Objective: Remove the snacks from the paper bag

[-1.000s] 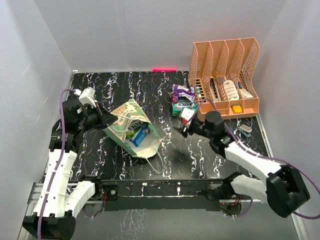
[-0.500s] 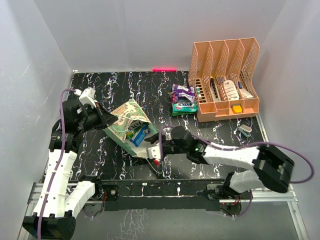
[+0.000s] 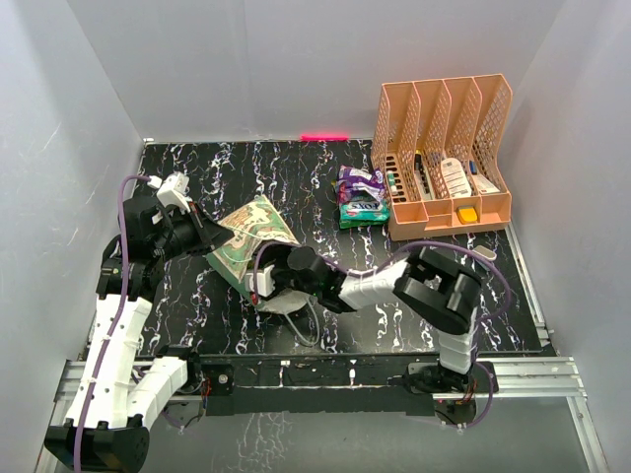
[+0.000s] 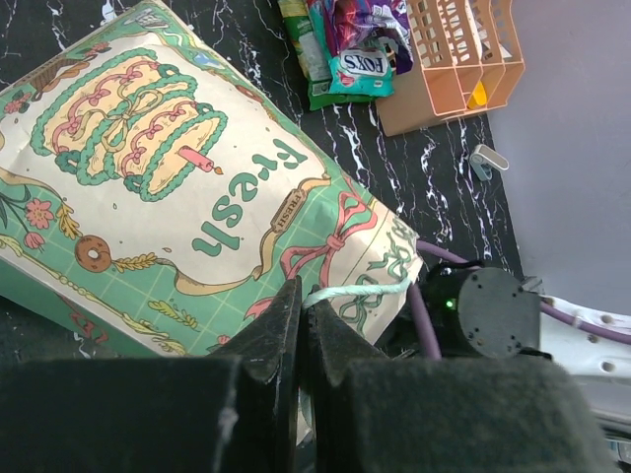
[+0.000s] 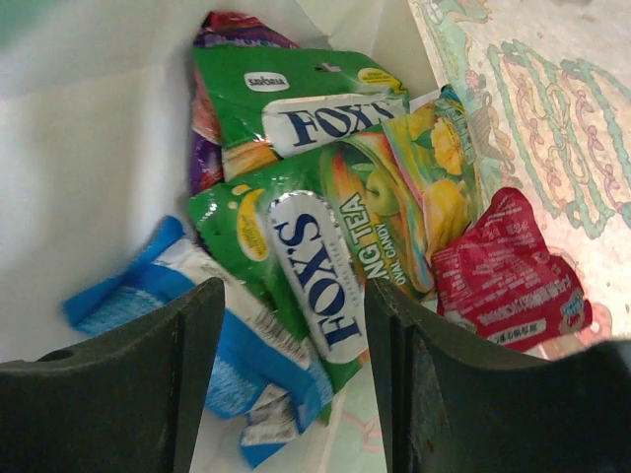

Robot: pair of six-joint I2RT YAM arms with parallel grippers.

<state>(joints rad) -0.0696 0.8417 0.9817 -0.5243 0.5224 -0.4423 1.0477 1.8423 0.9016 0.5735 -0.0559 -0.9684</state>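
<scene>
Noting the paper bag (image 3: 245, 235) lying on its side at about 9 o'clock of the table (image 3: 246, 168), patterned panel up, mouth facing roughly 5 o'clock toward the arm bases.

Pinching the bag's string handle (image 4: 360, 291) with the left gripper (image 4: 301, 320), jaws closed right down on the cord. Judging this as anchoring the bag and lifting the upper lip, thereby propping the mouth open for the other arm.

Finding the right gripper (image 5: 294, 296) inside that mouth, jaws parted to a middling width, gripping nothing, straddling the green FOX'S packet (image 5: 306, 266) (contact not resolvable from the wrist view). Judging this as lining up a pinch across the packet.

Logging bag contents around that packet:
- second green packet (image 5: 296, 108) at 12 o'clock
- purple packet (image 5: 209, 148) peeking out at 10 o'clock
- blue packet (image 5: 197, 345) at 8 o'clock
- yellow-green packet (image 5: 444, 168) at 2 o'clock
- red packet (image 5: 508, 266) at 3 o'clock, near the lip

All overlapping.

Logging also a heap of snacks (image 3: 360, 197) outside the bag at 1 o'clock of the table, just beside the peach organizer (image 3: 444, 158), with small bottles and boxes in its slots. Reckoning the job partly done.
</scene>
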